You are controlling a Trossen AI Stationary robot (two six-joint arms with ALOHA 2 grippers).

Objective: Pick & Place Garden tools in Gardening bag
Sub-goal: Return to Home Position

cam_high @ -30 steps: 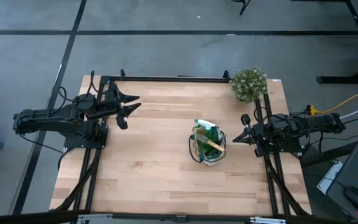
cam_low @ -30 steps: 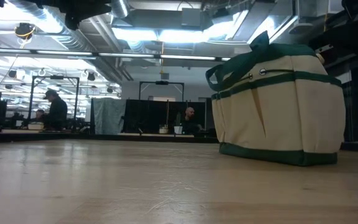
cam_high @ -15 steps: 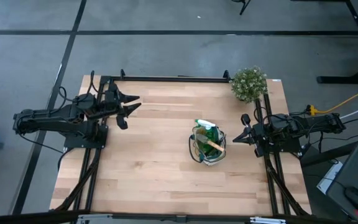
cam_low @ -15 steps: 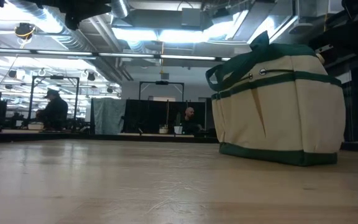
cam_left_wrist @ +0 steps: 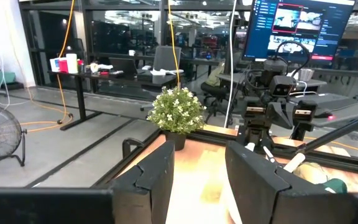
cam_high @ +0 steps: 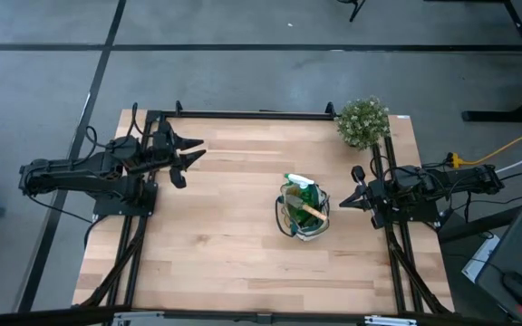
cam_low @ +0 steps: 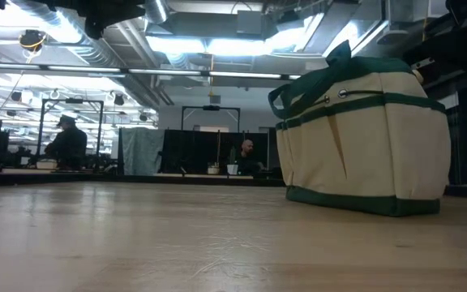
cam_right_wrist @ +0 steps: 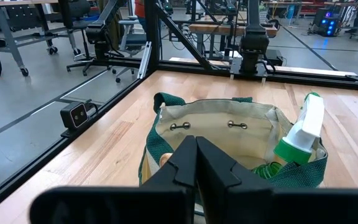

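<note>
The beige gardening bag with green trim stands on its base right of the table's middle; it also shows in the low view and the right wrist view. The green spray bottle with its white nozzle and a wooden handle stick out of it. The pruning shears are hidden. My left gripper is open and empty at the far left. My right gripper is shut and empty, just right of the bag.
A bushy potted plant stands at the table's far right corner. Bare wood lies left of and in front of the bag. People sit at desks in the room behind the table.
</note>
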